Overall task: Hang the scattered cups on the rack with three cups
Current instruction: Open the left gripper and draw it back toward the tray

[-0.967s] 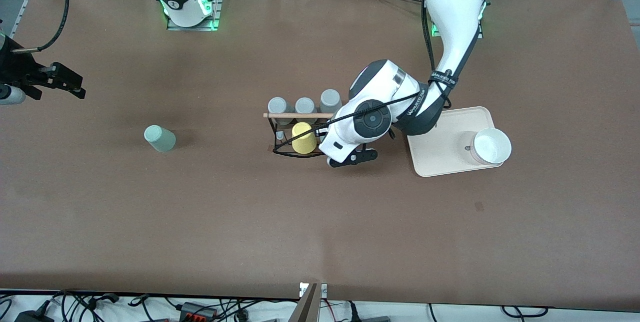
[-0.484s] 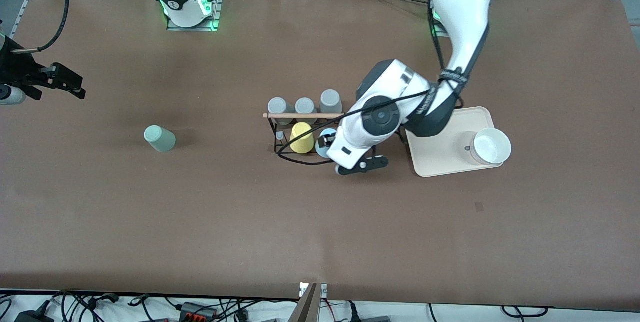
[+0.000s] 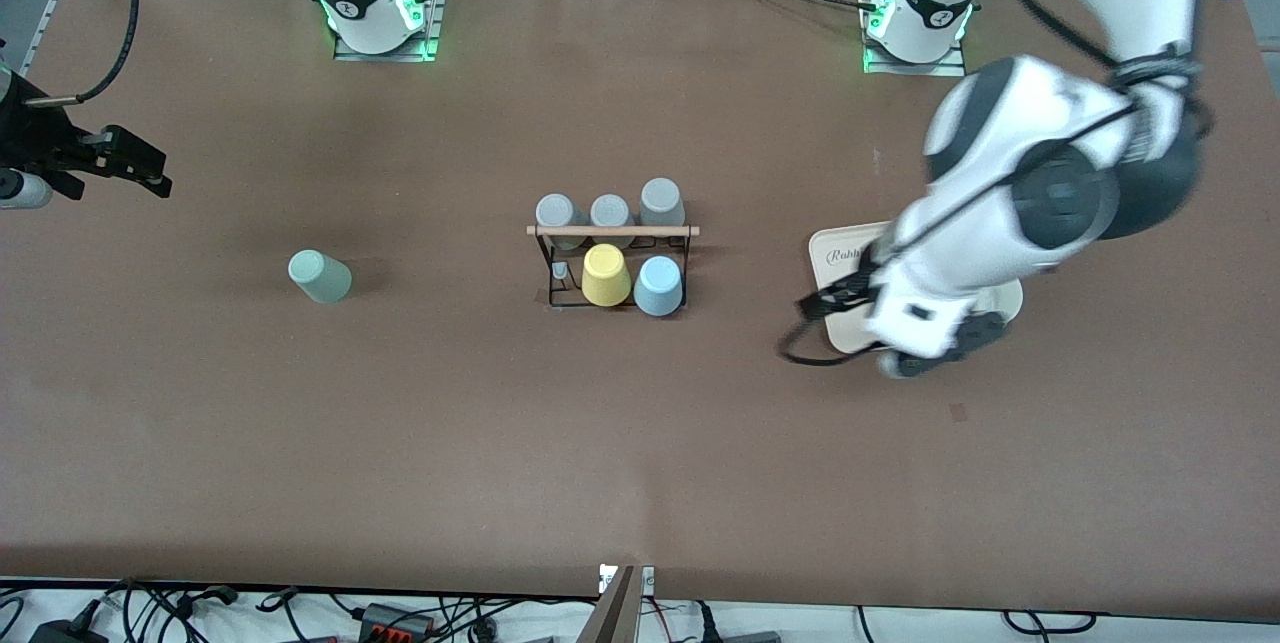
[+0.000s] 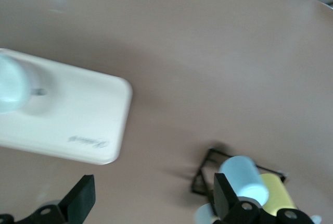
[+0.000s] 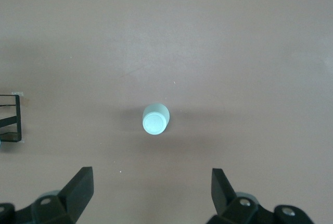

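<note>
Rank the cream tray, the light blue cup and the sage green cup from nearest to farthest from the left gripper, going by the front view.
1. Cream tray, under the left gripper.
2. Light blue cup, on the rack.
3. Sage green cup, toward the right arm's end.

You've got a yellow cup (image 3: 605, 276) upside down at the stand, nearer the front camera than three grey cups (image 3: 610, 212) in a row. A cream tray (image 3: 838, 263) lies toward the left arm's end of the brown table (image 3: 640, 443), bearing a white cup (image 4: 11, 84).
</note>
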